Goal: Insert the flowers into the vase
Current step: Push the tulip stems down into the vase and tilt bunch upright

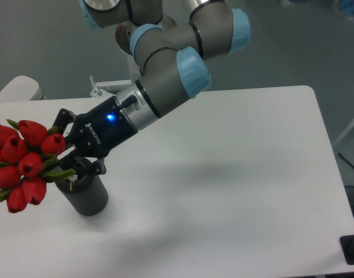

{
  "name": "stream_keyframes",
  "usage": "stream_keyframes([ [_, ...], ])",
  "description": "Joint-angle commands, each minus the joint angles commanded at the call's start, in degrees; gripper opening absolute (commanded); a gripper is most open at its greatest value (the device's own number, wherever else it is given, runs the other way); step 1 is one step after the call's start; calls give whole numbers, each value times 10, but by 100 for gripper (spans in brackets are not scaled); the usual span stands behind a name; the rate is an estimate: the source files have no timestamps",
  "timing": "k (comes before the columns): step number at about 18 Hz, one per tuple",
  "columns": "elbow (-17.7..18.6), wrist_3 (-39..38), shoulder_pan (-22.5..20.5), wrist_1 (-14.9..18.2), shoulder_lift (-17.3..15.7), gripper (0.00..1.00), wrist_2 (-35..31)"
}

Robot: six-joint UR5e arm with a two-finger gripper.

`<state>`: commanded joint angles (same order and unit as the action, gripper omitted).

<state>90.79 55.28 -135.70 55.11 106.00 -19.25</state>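
Overhead, pincer (68,157) closed around the flowers (23,164), just above the vase (87,197).

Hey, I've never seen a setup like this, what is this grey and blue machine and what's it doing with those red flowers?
It is a robot arm with grey segments and blue joint caps, filmed by one fixed camera looking down from above at a white table. At its tip is a black two-finger gripper, shut on the stems of a bunch of red tulips. The blooms stick out to the left, over the table. Right beneath the gripper stands a dark grey vase with a hole on top. The stems seem to sit at its opening; how deep they go is hidden.
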Motion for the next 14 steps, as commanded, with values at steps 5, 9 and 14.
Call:
stream_keyframes([
  [5,34,26,2,-2,-14,9,0],
  [9,54,47,3,-2,-19,10,-1],
  [14,93,69,6,-48,-18,12,-2],
])
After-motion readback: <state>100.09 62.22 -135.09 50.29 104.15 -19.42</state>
